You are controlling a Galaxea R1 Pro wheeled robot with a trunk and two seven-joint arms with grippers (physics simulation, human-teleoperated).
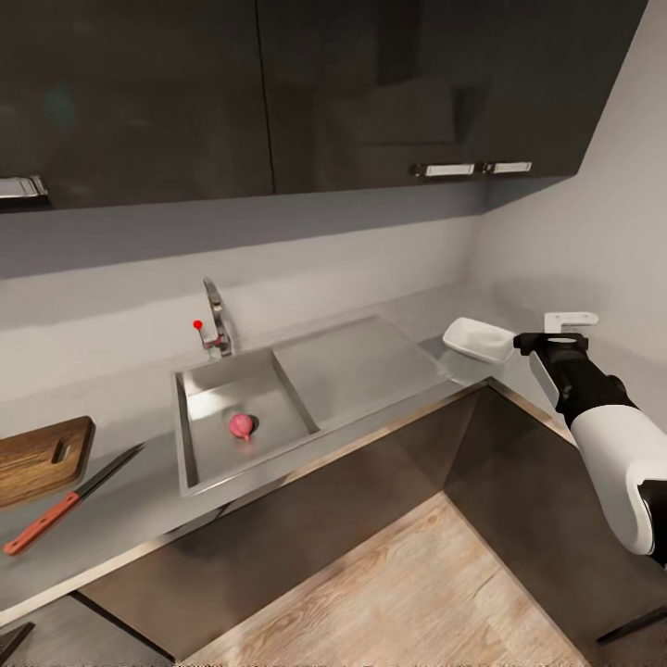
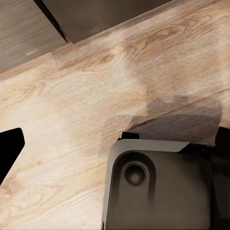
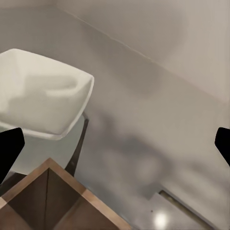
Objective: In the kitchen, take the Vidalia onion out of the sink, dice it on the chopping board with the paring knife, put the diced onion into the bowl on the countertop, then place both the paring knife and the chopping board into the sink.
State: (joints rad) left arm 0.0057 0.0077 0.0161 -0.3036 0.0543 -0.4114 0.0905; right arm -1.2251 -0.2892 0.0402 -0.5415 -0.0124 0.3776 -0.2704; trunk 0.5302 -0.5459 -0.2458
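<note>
Head view gives me the whole kitchen corner: the sink (image 1: pixel 243 415) is set into the grey tabletop (image 1: pixel 111 528), with the Vidalia onion (image 1: pixel 241 425), rendered pinkish red, lying in the basin right by the drain. The tap (image 1: pixel 215 324) with its red knob stands behind the basin, and the flat drainboard (image 1: pixel 357 361) runs alongside toward the corner. Off to my left, the chopping board (image 1: pixel 42 459) lies at the frame edge, and the paring knife (image 1: pixel 69 500) rests on the tabletop just beside it, red handle toward me. The bowl (image 1: pixel 477 339) sits past the drainboard near the corner, and my right arm (image 1: pixel 602 426) reaches toward it, close by.

Right wrist view adds what the head misses: the bowl (image 3: pixel 40 93) seen from above, tilted in frame. The right end effector (image 3: pixel 115 143) is spread wide, dark fingertips (image 3: pixel 9 148) at both edges, nothing between them.

Left wrist view looks down at the wooden floor (image 2: pixel 96 96) and part of the robot's base (image 2: pixel 158 187). Both fingertips (image 2: pixel 9 148) of the left end effector show, so I can tell it is open and empty.
</note>
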